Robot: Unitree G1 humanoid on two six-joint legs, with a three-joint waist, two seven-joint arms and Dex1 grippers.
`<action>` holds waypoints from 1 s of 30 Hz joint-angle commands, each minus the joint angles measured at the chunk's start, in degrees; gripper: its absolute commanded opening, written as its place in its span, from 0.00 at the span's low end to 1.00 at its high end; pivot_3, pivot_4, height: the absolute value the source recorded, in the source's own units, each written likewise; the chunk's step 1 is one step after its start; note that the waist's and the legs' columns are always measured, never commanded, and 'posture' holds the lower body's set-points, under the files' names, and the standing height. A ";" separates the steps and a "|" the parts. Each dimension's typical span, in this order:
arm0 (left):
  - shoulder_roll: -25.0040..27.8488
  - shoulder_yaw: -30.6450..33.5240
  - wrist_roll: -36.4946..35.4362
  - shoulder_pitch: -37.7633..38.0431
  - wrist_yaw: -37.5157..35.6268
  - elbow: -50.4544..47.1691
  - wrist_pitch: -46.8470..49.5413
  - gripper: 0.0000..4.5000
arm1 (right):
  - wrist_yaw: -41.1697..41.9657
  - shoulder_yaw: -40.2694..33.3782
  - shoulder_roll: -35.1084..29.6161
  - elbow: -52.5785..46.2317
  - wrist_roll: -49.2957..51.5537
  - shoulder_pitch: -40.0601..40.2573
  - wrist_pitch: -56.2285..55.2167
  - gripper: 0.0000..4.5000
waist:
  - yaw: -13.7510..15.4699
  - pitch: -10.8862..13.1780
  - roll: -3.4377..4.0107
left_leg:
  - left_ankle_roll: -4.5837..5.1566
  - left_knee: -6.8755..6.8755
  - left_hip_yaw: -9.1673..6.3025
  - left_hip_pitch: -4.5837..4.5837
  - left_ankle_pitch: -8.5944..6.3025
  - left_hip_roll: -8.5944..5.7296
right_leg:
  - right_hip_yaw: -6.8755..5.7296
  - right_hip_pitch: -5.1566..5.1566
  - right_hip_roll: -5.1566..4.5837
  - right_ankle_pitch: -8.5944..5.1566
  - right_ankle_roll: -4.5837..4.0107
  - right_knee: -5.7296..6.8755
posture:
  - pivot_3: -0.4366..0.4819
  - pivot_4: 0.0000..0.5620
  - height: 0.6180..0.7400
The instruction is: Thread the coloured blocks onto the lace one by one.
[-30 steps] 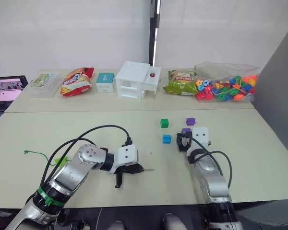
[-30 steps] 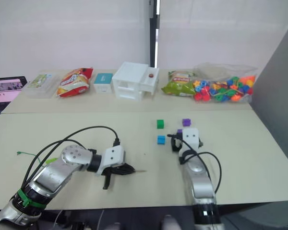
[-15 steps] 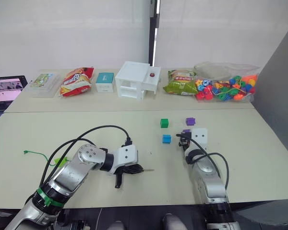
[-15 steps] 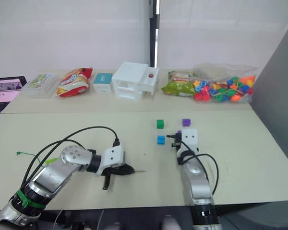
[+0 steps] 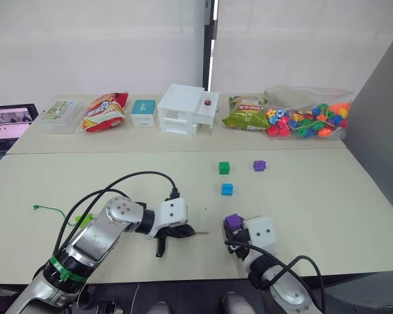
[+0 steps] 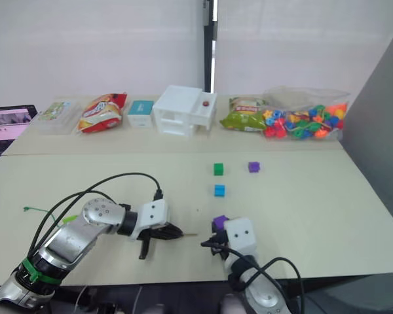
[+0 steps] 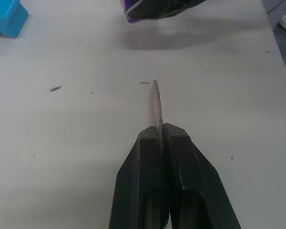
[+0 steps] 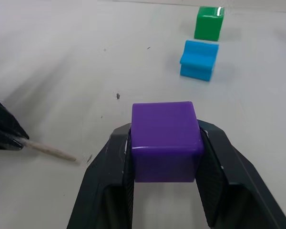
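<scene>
Your landmark is the beige table (image 5: 354, 203). At its near edge your right gripper (image 8: 164, 143) clamps a purple plastic cube block (image 8: 165, 140). Left of that block, your left gripper (image 7: 158, 138) pinches the thin green lace (image 5: 49, 209) by its greyish needle tip (image 7: 156, 102), which points toward the block.

Purple block (image 8: 165, 140), blue block (image 8: 198, 59), green block (image 8: 209, 23)

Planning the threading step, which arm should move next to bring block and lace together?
Probably the right: its tool already grips the purple block, near the lace tip pinched steady in the left tool.
</scene>
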 commanded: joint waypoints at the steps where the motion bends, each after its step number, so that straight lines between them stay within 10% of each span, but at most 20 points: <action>1: 0.37 0.92 -0.67 -0.65 -0.61 -1.05 -0.62 0.00 | -0.10 0.44 0.90 2.74 0.58 0.83 1.01 0.26 | 0.08 0.00 0.00 | 0.00 0.00 0.00 0.00 0.00 0.00 | 0.00 0.00 -0.01 0.00 0.00 -0.01 | 0.48 0.27 1.00; 7: 0.49 1.12 -0.54 -1.14 -0.85 -0.57 -0.73 0.00 | 0.62 0.48 0.99 6.57 0.73 1.34 1.82 0.26 | -0.04 -0.08 -0.10 | 0.00 -0.01 -0.02 0.04 0.00 0.04 | -0.01 0.02 0.04 0.00 0.00 0.01 | 0.48 0.27 1.00; 16: 0.19 1.18 -0.50 -0.88 -0.25 -0.76 -0.64 0.00 | 6.98 -6.87 -3.56 -1.50 4.82 -2.90 -3.66 0.99 | 0.14 -0.11 -0.15 | -0.01 0.03 0.00 -0.02 0.00 -0.01 | 0.00 0.03 -0.02 0.00 0.00 -0.03 | 0.48 0.27 1.00; 24: -0.10 1.19 -0.45 -0.60 0.55 -1.24 -0.52 0.00 | 37.89 -15.73 -27.93 -2.65 26.57 -20.08 6.33 0.99 | -0.08 -0.04 -0.08 | 0.00 0.07 0.00 0.02 0.00 -0.01 | 0.02 0.07 0.03 0.00 0.00 0.01 | 0.48 0.27 1.00; 30: -0.02 1.28 -0.49 -0.07 0.91 -1.89 -0.46 0.00 | 60.58 -6.12 -43.85 9.19 24.51 -34.25 2.26 0.99 | 0.08 -0.03 -0.10 | 0.03 0.09 -0.03 -0.01 -0.01 0.01 | -0.04 0.17 0.02 0.00 0.00 -0.15 | 0.48 0.27 1.00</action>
